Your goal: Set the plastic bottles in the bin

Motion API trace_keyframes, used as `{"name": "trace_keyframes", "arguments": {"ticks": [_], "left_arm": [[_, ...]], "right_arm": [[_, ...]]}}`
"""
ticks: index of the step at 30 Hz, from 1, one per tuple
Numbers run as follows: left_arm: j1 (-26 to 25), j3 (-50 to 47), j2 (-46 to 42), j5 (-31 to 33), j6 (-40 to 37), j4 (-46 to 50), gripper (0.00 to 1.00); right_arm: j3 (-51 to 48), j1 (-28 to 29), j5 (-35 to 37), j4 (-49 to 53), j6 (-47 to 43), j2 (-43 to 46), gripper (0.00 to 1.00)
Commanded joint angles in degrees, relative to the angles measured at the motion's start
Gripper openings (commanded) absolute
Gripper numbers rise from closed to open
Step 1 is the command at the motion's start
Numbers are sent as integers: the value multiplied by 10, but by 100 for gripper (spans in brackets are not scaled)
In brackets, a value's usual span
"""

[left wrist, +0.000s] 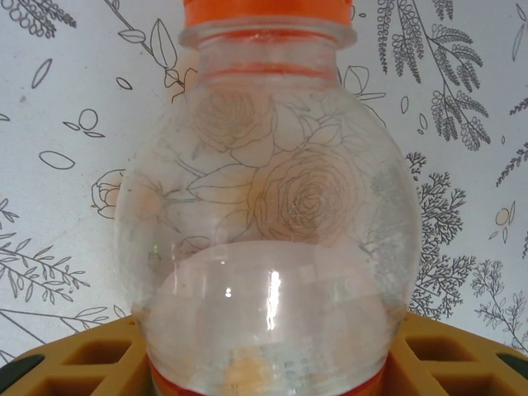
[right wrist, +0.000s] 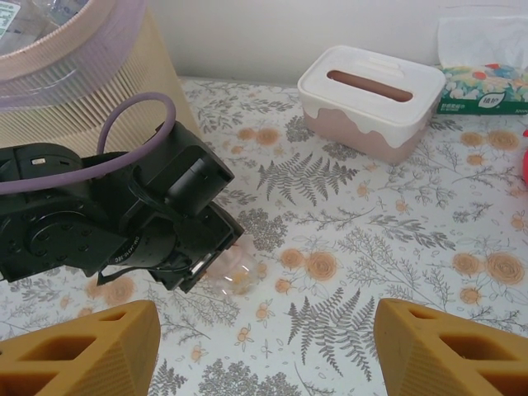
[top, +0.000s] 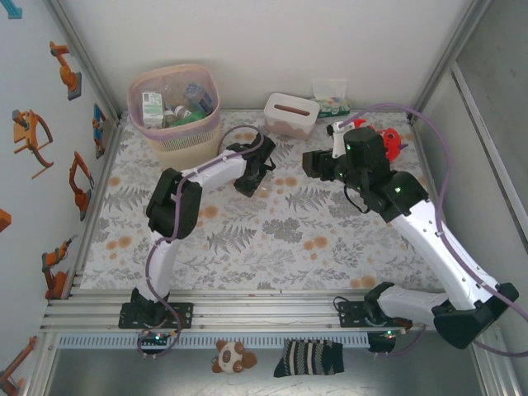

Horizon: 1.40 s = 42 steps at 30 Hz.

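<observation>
Clear plastic with an orange cap (left wrist: pixel 268 10) at the top edge of my left wrist view: that bottle (left wrist: pixel 264 247) lies on the floral table cover (left wrist: pixel 58 124). My left gripper (left wrist: pixel 268 363) is clamped on it, yellow fingers (left wrist: pixel 82 363) pressed against both flanks of its round belly. From above, the grip sits just left of centre, lower right of the bin (top: pixel 175 140) at upper left, which has bottles (top: pixel 177 111) inside. My right gripper (right wrist: pixel 264 346) stands parted, with nothing between its fingers.
</observation>
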<state>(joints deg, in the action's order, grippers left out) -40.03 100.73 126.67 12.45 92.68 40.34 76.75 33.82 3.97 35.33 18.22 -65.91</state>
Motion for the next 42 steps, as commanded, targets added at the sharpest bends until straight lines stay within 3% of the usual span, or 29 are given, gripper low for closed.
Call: {"name": "trace_keyframes", "arguments": {"ticks": [1, 8, 12, 17, 21, 27, 33, 42], "left_arm": [[-1, -5, -42, 14, -49, -1, 49], [-14, -17, -96, 48, -164, -53, 46], [-16, -89, -154, 30, -273, -196, 45], [-15, -193, -234, -31, -433, -404, 39], [-8, -204, -266, -70, -522, -433, 37], [41, -220, -302, -232, -622, -511, 33], [84, -180, -330, -327, -730, -500, 36], [120, -82, -368, -297, -889, -356, 43]], "right_arm": [[-12, -3, 9, -8, 9, 17, 68], [-19, -3, 13, -16, 12, 20, 68], [-20, -2, 17, -18, 13, 18, 68], [-22, -2, 21, -20, 14, 17, 68], [-21, -3, 23, -20, 13, 13, 68], [-17, -2, 23, -22, 14, 5, 68], [-10, -3, 21, -26, 14, -6, 68], [1, -2, 14, -33, 16, -26, 68]]}}
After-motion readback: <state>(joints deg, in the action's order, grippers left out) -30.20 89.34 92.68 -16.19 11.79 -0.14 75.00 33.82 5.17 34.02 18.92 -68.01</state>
